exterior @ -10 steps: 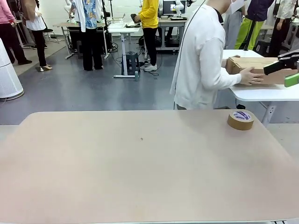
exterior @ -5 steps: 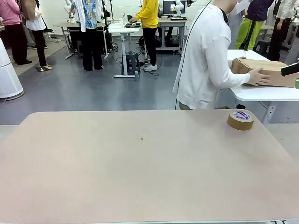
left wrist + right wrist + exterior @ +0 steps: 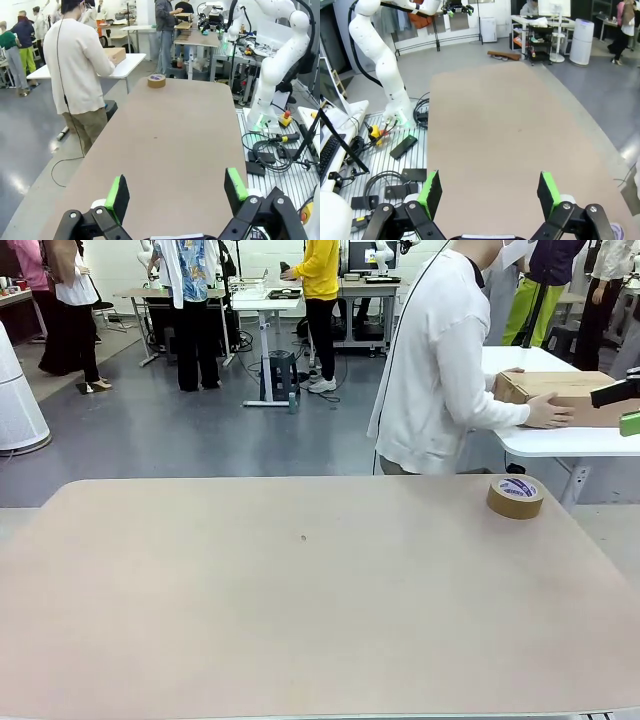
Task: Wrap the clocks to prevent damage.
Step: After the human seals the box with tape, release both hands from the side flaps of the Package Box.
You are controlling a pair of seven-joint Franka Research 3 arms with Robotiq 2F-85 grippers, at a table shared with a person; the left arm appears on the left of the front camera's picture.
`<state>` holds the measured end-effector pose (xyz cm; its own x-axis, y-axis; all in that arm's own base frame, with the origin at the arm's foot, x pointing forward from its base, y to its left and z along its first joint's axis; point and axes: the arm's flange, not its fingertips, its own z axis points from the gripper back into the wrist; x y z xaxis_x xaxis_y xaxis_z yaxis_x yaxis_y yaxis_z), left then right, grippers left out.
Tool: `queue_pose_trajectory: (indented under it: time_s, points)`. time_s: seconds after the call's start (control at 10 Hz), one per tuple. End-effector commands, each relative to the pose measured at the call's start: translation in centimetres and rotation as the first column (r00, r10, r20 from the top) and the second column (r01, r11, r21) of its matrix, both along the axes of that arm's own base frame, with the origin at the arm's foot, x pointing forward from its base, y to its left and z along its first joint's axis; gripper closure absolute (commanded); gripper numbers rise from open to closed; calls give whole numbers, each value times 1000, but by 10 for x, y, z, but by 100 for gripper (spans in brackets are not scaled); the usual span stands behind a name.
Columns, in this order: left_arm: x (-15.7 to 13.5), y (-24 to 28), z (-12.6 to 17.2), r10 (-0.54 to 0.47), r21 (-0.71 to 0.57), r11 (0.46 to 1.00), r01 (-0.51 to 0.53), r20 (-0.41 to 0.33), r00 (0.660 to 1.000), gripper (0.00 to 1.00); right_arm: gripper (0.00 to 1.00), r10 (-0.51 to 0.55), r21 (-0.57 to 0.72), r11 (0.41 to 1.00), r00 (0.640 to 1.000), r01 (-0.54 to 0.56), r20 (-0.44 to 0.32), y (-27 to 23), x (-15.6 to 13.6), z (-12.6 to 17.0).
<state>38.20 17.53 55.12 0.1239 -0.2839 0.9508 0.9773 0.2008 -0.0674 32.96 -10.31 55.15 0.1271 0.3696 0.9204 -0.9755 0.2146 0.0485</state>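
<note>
While the person (image 3: 435, 370) stands at the far side with their back half turned, both hands rest on a brown box (image 3: 560, 397) on a white side table (image 3: 560, 440). The box is shut, so what is inside cannot be seen. A roll of brown tape (image 3: 515, 496) lies flat on the big tan tabletop (image 3: 300, 600), near its far right corner. The left wrist view shows the tape (image 3: 156, 80) at the far end, close to the person (image 3: 80, 70). The left claw (image 3: 176, 192) hangs above the tabletop with its green pads wide apart and nothing between them. The right claw (image 3: 488, 194) is wide open too, up over the bare tabletop (image 3: 510, 135), holding nothing.
</note>
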Motion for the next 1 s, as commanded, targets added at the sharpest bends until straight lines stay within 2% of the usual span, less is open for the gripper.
queue_pose_trajectory:
  time_s: [0.0, 0.9]
  points:
    - [5, 0, -3, -16, -9, 1000, 16, -12, 1000, 0, 0, -6, 4, 1000, 1000, 6, 0, -2, -1, 0]
    - [5, 0, -3, -16, -9, 1000, 16, -12, 1000, 0, 0, -6, 4, 1000, 1000, 6, 0, -2, -1, 0]
